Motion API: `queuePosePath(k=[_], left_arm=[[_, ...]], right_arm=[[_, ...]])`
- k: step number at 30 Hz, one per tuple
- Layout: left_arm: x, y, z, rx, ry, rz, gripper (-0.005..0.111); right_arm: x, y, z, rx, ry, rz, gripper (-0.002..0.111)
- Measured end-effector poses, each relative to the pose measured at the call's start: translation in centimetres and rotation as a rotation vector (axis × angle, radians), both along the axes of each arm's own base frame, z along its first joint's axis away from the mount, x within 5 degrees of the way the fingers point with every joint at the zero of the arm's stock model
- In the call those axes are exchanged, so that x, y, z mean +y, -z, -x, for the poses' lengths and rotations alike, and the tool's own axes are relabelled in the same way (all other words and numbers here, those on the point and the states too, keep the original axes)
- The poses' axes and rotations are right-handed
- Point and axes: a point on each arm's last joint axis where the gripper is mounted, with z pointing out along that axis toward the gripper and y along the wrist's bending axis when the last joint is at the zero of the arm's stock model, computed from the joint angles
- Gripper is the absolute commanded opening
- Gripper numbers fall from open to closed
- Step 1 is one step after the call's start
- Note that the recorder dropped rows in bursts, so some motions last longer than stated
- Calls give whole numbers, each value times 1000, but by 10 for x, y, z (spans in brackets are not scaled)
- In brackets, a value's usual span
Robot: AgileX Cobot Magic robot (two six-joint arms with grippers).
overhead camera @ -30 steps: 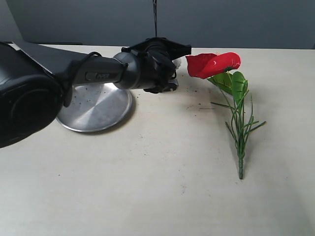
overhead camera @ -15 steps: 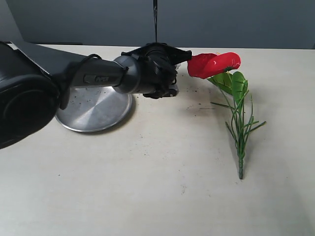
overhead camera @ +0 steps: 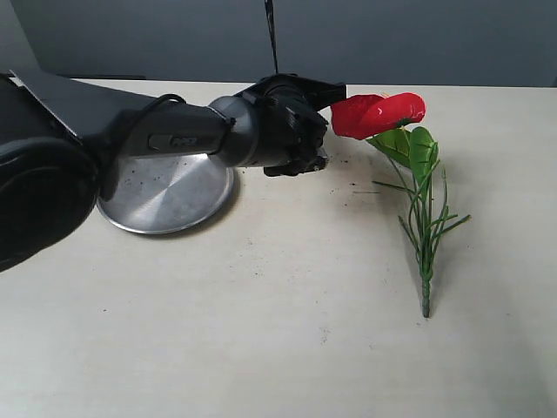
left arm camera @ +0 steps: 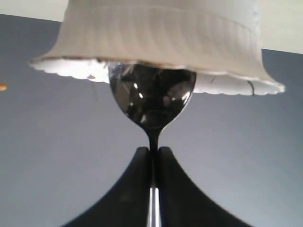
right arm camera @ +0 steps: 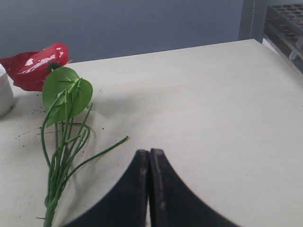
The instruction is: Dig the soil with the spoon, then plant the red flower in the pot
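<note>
— What do you see close to you on the worktop (overhead camera: 287,348)?

— Nearest to me is the stem end of the red flower (overhead camera: 379,113). It lies flat, with its grassy blades and green leaves leading away to the red bloom at the far end.

— And your right claw (right arm camera: 149,156)?

— I see its fingers pressed together, holding nothing. The flower lies just beside it, apart from it.

— The left one?

— My left claw (left arm camera: 152,152) pinches the spoon (left arm camera: 151,101) by the thin handle. The spoon bowl is at the wavy rim of the pot (left arm camera: 161,38), right in front of the fingertips. From outside, my left arm hides the pot, beside the bloom. The steel plate (overhead camera: 165,192) sits under the arm, with dark crumbs on it.
</note>
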Motion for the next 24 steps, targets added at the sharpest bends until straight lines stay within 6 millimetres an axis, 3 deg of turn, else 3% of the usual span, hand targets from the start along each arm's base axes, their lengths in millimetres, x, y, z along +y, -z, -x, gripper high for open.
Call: queuePosePath(k=[24], left_arm=[[-4,-2,11,-12,-86,-26,0]], right_arm=[[0,0,0,0,0,0,0]])
